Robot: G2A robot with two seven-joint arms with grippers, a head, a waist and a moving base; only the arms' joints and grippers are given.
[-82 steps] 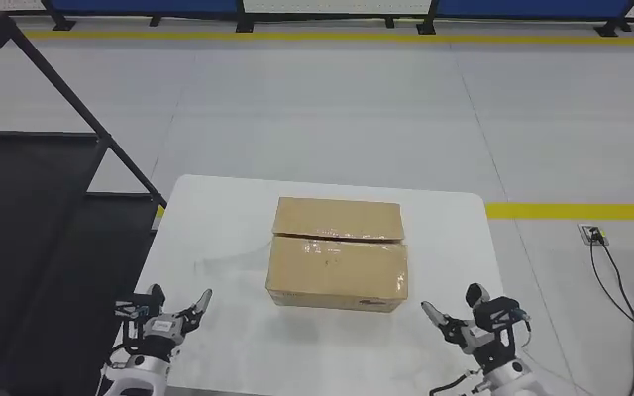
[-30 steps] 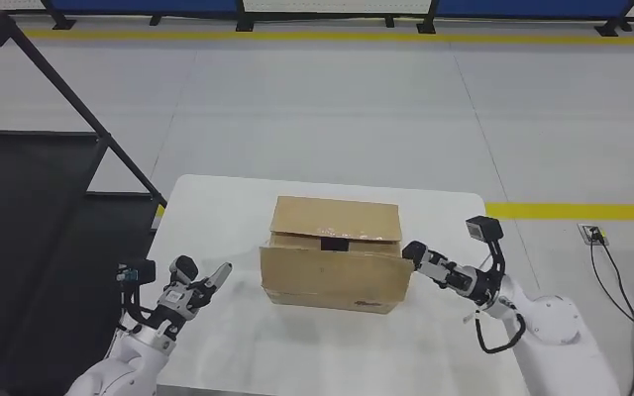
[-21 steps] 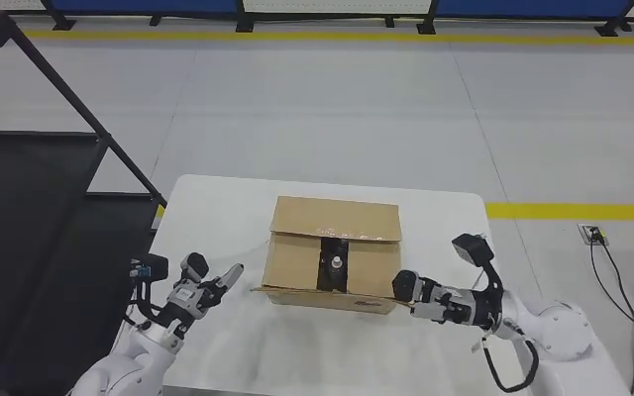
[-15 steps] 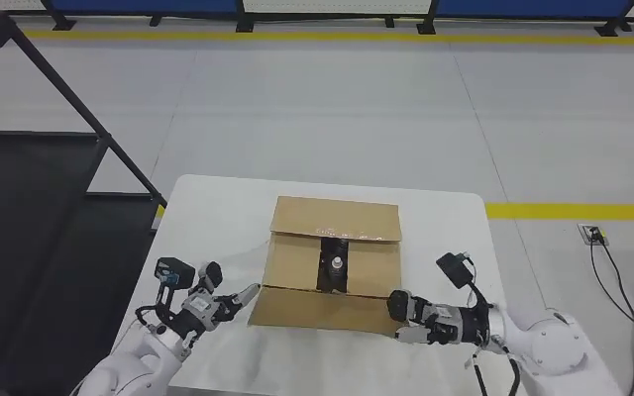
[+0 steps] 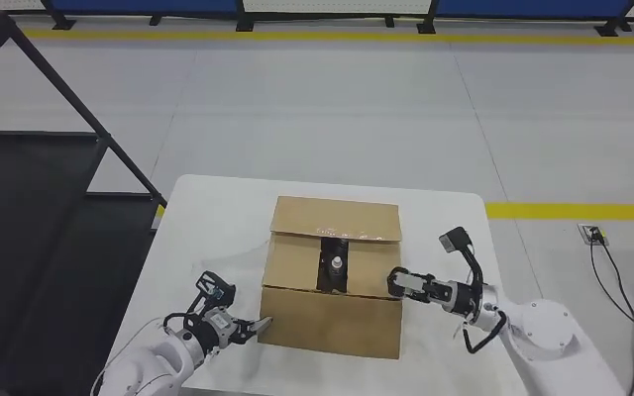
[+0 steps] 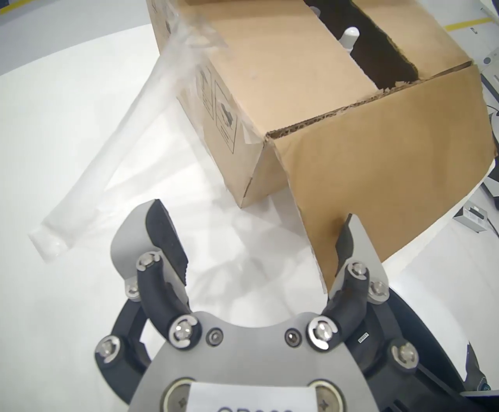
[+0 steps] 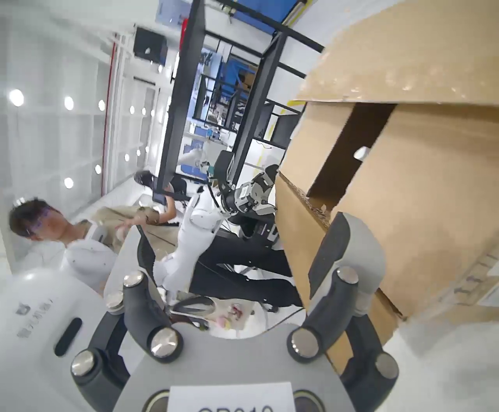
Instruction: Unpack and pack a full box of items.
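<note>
A brown cardboard box (image 5: 337, 259) stands mid-table, its front flap (image 5: 332, 322) folded down towards me. Through the gap between its inner flaps a bottle with a white cap (image 5: 338, 263) shows, the cap (image 6: 349, 34) also visible in the left wrist view. My left gripper (image 5: 248, 330) is open at the flap's left corner; in its wrist view one finger (image 6: 351, 242) touches the flap's edge. My right gripper (image 5: 396, 282) is open at the box's right side, one finger (image 7: 347, 249) lying against the cardboard. The cap (image 7: 362, 152) sits in the dark opening beyond.
A strip of clear tape (image 6: 117, 156) hangs from the box's left side down onto the white table (image 5: 208, 228). A black metal frame (image 5: 59, 89) stands off the table's left side. Bare tabletop lies left and right of the box.
The front flap has swung open and down towards me, exposing the bottle. My left gripper moved in to the flap's left corner; my right gripper went from the flap's front corner back to the box's right side.
</note>
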